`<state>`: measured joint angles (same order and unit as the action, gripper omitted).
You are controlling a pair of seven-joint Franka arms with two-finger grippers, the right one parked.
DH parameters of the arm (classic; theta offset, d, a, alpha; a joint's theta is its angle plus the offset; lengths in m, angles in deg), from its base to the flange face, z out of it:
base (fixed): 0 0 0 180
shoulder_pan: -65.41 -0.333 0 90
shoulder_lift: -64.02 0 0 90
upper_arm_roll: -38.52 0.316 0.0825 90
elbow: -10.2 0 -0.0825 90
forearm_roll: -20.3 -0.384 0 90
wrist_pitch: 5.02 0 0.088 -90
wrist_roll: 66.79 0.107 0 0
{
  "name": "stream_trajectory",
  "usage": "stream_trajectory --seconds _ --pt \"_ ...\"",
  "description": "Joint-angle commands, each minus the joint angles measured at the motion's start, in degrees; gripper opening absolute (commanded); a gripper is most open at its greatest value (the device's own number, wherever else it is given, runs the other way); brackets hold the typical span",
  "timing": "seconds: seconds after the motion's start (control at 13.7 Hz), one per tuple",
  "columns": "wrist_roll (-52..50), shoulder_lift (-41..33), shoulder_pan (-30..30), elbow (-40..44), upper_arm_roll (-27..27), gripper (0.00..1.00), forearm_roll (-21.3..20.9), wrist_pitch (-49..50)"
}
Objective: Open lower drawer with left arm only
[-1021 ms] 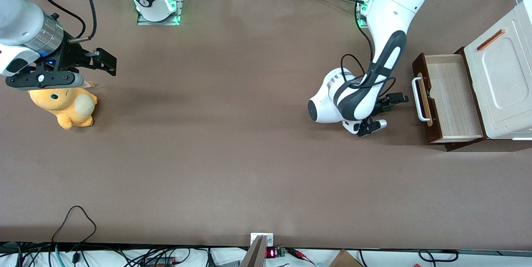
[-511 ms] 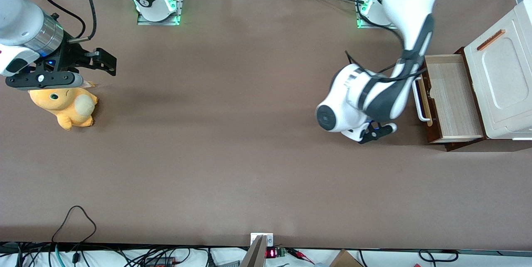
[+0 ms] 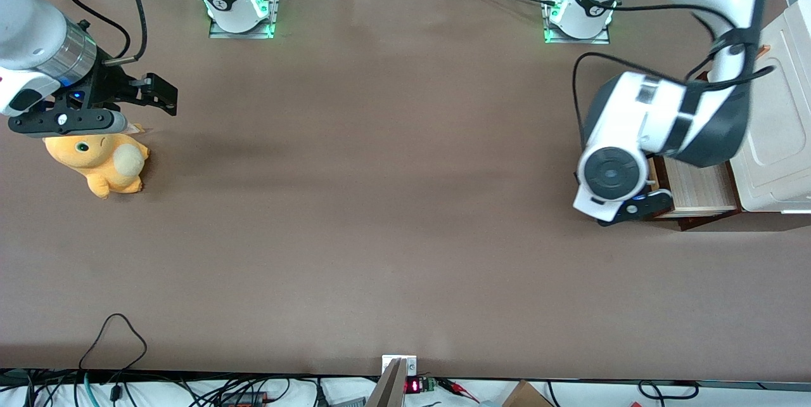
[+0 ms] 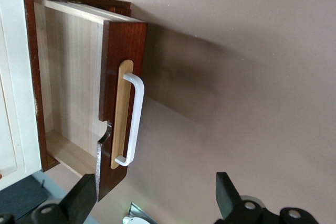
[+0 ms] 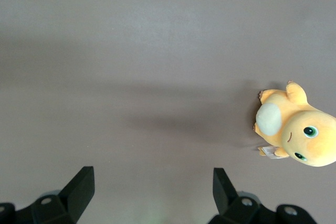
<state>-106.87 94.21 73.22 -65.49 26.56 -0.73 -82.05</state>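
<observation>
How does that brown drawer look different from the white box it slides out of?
The lower drawer is dark brown wood with a pale inside; the white cabinet is plain white. The drawer has a white bar handle on a tan strip; the cabinet top has an orange one. The drawer stands pulled out and open-topped; the cabinet is closed over. Both sit on the table. The left arm's tool hangs open above, touching neither.

Even, bright overhead light washes the brown bench [image 3: 380,236], leaving only faint streaky bands across it. The lower drawer [image 4: 123,103] throws a soft-edged shadow onto the bench beside its handle. The gripper [image 4: 152,203] hangs above it, its fingers [image 4: 228,195] spread and slightly blurred. Green lamps glow at the arm bases.
</observation>
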Motion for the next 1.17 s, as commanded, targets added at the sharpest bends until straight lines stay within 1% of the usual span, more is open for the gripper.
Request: stream_trajectory --seconds 0.0,0.07,0.22,0.36,0.44,0.66,0.8,1.09 --pt "3.69 -3.82 -3.48 -0.68 -0.52 1.00 4.48 -1.89" --pt "5.79 -5.13 -4.45 -0.77 -0.52 1.00 6.24 -2.59" --pt "8.17 -7.33 -6.47 -1.03 -0.52 1.00 7.66 -4.97" --pt "13.25 -8.83 -8.06 -0.95 -0.34 1.00 10.99 -5.32" --pt "15.37 -9.88 -9.11 -1.12 -0.34 1.00 11.70 -5.67" --pt "22.22 -12.87 -11.58 -1.30 0.27 1.00 15.57 -6.03" --pt "25.31 -15.07 -12.11 -1.56 0.71 1.00 16.27 -6.03" --pt "29.35 -19.72 -11.32 -3.22 3.69 1.00 17.68 -5.94"
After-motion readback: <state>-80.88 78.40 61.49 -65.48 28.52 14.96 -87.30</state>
